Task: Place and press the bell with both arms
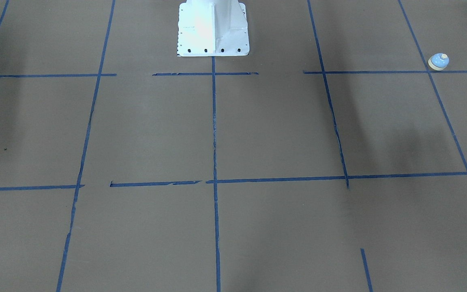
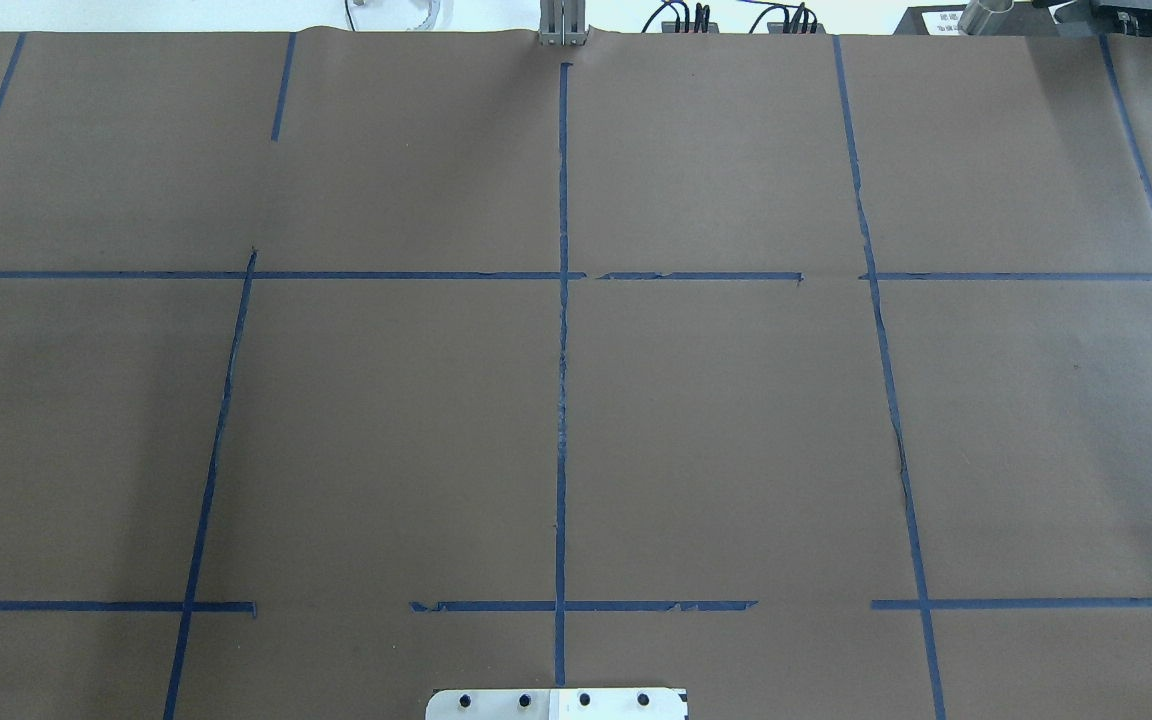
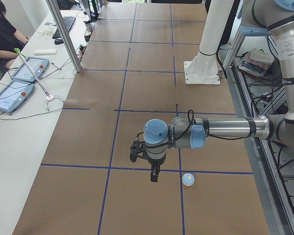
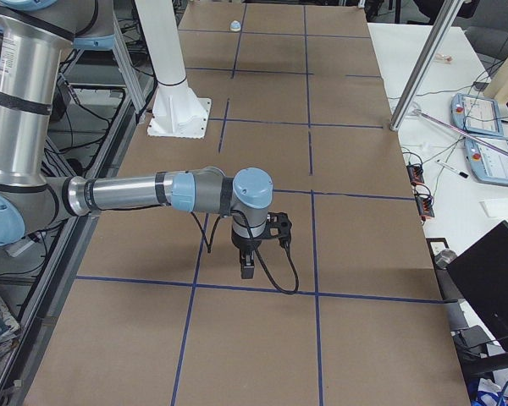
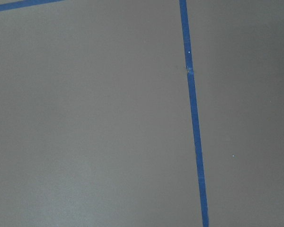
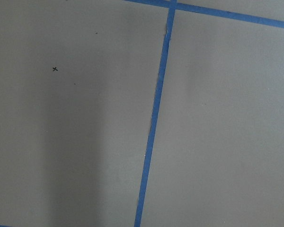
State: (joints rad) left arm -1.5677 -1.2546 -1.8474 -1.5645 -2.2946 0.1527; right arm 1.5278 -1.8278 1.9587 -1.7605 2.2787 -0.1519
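The bell (image 1: 438, 61) is a small light-blue dome with a cream base and button. It stands on the brown table by a blue tape crossing, on the robot's left side. It also shows in the exterior left view (image 3: 188, 179) and, far off, in the exterior right view (image 4: 234, 25). My left gripper (image 3: 154, 176) hangs above the table a short way from the bell, apart from it. My right gripper (image 4: 247, 269) hangs above the table's other end. I cannot tell whether either gripper is open or shut. Both wrist views show only table and tape.
The white pedestal (image 1: 213, 28) stands at the table's robot side. Blue tape lines (image 2: 562, 400) divide the brown table into squares. A side table with tablets (image 3: 19, 83), a metal post (image 3: 63, 34) and a seated operator (image 3: 0, 29) lies beyond the far edge.
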